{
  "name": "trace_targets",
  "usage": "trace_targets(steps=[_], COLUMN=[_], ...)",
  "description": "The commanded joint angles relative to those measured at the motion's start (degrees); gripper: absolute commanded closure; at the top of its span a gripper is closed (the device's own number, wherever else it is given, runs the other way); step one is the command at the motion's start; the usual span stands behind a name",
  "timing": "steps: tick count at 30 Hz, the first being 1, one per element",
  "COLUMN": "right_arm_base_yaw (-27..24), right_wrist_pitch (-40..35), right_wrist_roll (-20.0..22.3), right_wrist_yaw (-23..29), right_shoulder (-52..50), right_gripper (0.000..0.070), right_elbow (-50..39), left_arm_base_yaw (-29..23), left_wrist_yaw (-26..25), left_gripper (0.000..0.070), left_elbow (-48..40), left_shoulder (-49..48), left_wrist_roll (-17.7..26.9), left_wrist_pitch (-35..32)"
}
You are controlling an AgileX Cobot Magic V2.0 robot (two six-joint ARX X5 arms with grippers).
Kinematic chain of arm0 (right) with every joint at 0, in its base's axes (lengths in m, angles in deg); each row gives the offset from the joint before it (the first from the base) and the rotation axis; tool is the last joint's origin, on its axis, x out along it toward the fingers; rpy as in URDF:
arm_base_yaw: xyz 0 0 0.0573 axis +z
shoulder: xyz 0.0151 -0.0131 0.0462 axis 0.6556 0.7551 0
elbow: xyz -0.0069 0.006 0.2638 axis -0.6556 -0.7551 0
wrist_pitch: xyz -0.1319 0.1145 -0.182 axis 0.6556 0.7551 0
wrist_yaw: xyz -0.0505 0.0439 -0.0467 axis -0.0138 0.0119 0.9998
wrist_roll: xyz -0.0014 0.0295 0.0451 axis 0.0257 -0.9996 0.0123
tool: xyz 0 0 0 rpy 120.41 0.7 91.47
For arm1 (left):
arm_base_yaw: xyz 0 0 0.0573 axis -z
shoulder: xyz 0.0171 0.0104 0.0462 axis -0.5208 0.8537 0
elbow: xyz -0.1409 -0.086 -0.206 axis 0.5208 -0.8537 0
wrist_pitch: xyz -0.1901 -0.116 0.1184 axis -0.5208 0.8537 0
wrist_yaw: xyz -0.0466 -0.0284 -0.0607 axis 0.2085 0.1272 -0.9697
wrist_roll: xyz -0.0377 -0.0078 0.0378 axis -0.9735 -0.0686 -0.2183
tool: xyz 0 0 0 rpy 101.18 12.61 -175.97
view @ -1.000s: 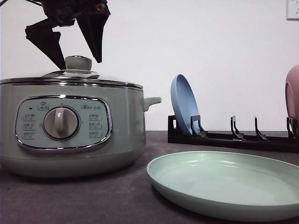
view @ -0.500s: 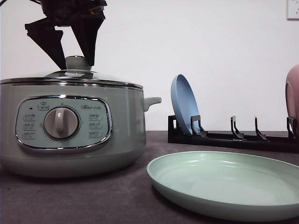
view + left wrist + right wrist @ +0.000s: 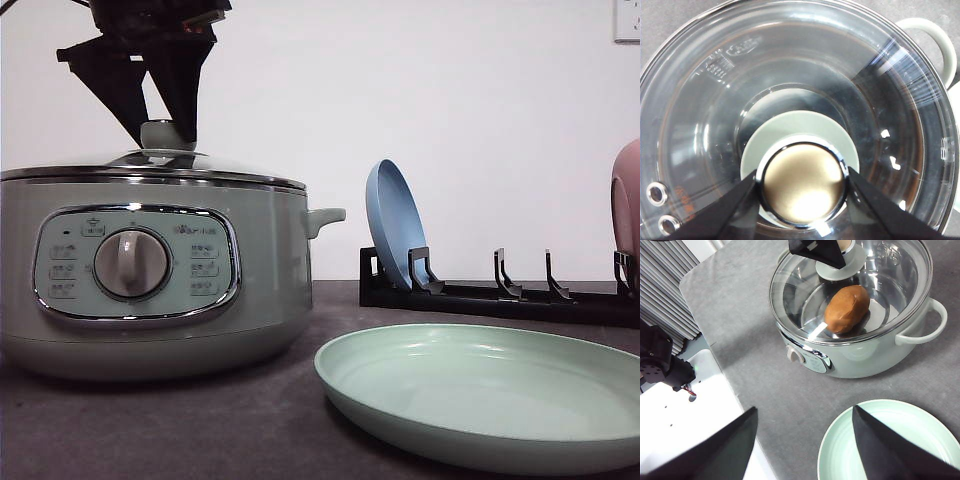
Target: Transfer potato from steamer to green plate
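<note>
My left hand [image 3: 801,186] has its black fingers [image 3: 727,215] touching both sides of the shiny round knob [image 3: 803,183] on the steamer's clear glass lid [image 3: 790,90].

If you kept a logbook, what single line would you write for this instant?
left gripper: fingers at lid knob | lid: on steamer | potato: inside | green plate: empty | right gripper: open above table

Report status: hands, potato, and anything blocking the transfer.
Left hand closed on the lid knob; right hand open above the green plate. Potato inside steamer. Glass lid on, blocking access.
</note>
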Motion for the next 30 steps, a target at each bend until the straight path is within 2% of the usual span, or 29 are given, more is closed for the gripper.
trace_targets(steps=[1, 4, 19, 30], right_arm_base_yaw=[0.39, 0.39, 0.39, 0.39], right_wrist_pitch=[-0.21, -0.37, -0.85, -0.90], right_wrist_roll=[0.66, 0.65, 0.37, 0.17], right_wrist_yaw=[0.13, 0.13, 0.13, 0.12], right_shoulder=[0.52, 0.52, 0.52, 0.52], right_gripper=[0.0325, 0.0325, 0.0325, 0.0325], right_elbow=[0.96, 0.96, 0.96, 0.96], left_arm_base_yaw=[0.33, 0.33, -0.86, -5.86], left_wrist_yaw=[0.04, 0.04, 0.04, 0.36], left_gripper=[0.0612, 0.0700, 0.0699, 0.0699], left_elbow=[1.52, 1.52, 1.54, 1.54], left_shoulder=[1.01, 1.01, -3.71, -11.54], left_wrist_roll=[-0.07, -0.07, -0.05, 0.01], left_wrist_pitch=[0.71, 1.22, -1.76, -0.86])
